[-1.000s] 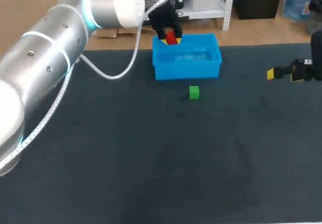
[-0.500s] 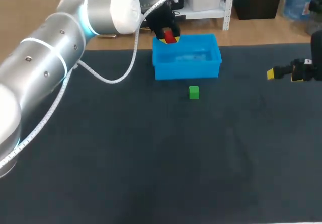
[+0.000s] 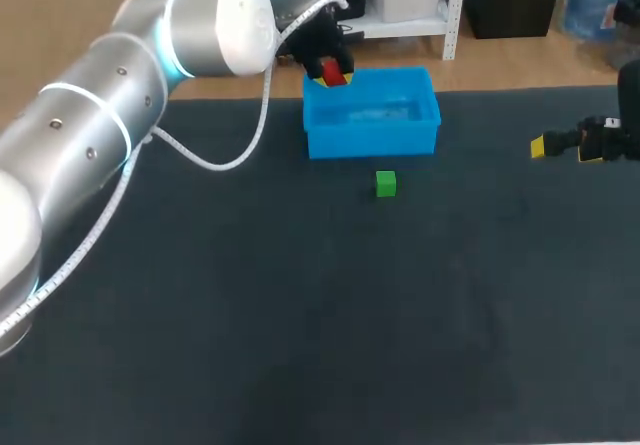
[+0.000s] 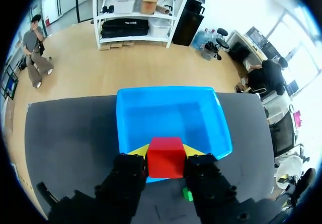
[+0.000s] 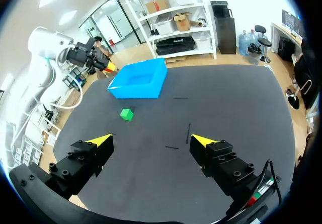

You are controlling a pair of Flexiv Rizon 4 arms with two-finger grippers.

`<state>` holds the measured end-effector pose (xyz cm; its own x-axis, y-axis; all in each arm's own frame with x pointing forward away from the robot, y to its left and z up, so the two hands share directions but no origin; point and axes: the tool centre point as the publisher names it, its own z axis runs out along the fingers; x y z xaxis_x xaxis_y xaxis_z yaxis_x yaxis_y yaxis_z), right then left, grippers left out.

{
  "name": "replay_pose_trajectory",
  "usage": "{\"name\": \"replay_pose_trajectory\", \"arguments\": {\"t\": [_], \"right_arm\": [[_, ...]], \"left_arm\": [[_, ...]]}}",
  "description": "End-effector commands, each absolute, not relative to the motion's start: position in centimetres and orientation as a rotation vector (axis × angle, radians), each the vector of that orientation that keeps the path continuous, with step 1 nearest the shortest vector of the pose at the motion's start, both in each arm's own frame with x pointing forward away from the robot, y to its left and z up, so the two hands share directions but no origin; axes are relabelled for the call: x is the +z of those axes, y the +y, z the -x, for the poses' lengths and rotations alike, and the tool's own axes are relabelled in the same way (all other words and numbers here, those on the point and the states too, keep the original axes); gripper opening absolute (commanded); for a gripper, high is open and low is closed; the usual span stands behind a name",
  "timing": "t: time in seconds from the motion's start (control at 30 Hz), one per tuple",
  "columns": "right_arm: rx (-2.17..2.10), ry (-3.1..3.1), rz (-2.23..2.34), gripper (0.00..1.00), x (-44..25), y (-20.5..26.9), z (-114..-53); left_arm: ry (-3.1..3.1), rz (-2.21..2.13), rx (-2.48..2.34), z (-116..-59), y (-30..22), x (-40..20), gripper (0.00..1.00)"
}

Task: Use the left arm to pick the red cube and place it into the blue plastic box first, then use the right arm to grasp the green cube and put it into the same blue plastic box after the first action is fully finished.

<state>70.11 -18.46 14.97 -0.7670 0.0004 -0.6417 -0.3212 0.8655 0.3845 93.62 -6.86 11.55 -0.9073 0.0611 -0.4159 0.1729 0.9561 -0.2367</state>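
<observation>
Our left gripper (image 4: 166,152) clamps the red cube (image 4: 165,159) by two opposite flat faces over a corner of the blue plastic box (image 4: 171,110); whether it hangs fully inside the rim is hard to judge. Small, rigid and probably light, the cube suits this flat-sided pinch. In the past second it has edged toward the box's far left corner. The green cube (image 3: 386,183) lies unmoved before the box; our right gripper (image 5: 152,140) waits spread wide, empty.

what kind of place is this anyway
Likely a robot lab test bench: the left arm holds a red cube by a blue plastic box, a green cube lies on the dark table, and the right arm is alongside.
</observation>
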Motion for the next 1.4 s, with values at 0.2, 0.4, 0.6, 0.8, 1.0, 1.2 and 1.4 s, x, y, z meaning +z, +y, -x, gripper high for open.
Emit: {"name": "replay_pose_trajectory", "arguments": {"t": [0.2,0.4,0.6,0.8,1.0,1.2,1.4], "right_arm": [[0.637,2.375,0.232,1.0,15.0,-18.5,-70.1],[0.637,2.375,0.232,1.0,15.0,-18.5,-70.1],[0.637,2.375,0.232,1.0,15.0,-18.5,-70.1],[0.637,2.375,0.232,1.0,15.0,-18.5,-70.1],[0.637,2.375,0.232,1.0,15.0,-18.5,-70.1],[0.637,2.375,0.232,1.0,15.0,-18.5,-70.1],[0.637,2.375,0.232,1.0,15.0,-18.5,-70.1]], "left_arm": [[2.708,-0.185,-0.369,-96.1,-7.6,10.4,0.0],[2.719,-0.19,-0.359,-96.6,-7.8,9.5,0.0],[2.725,-0.182,-0.355,-97.1,-8.0,8.7,0.0],[2.722,-0.176,-0.341,-98.1,-8.2,8.1,0.0],[2.734,-0.16,-0.325,-98.7,-8.1,7.5,0.0],[2.741,-0.163,-0.32,-98.7,-8.2,7.2,0.09],[2.737,-0.169,-0.325,-98.7,-8.2,7.2,1.0]]}}
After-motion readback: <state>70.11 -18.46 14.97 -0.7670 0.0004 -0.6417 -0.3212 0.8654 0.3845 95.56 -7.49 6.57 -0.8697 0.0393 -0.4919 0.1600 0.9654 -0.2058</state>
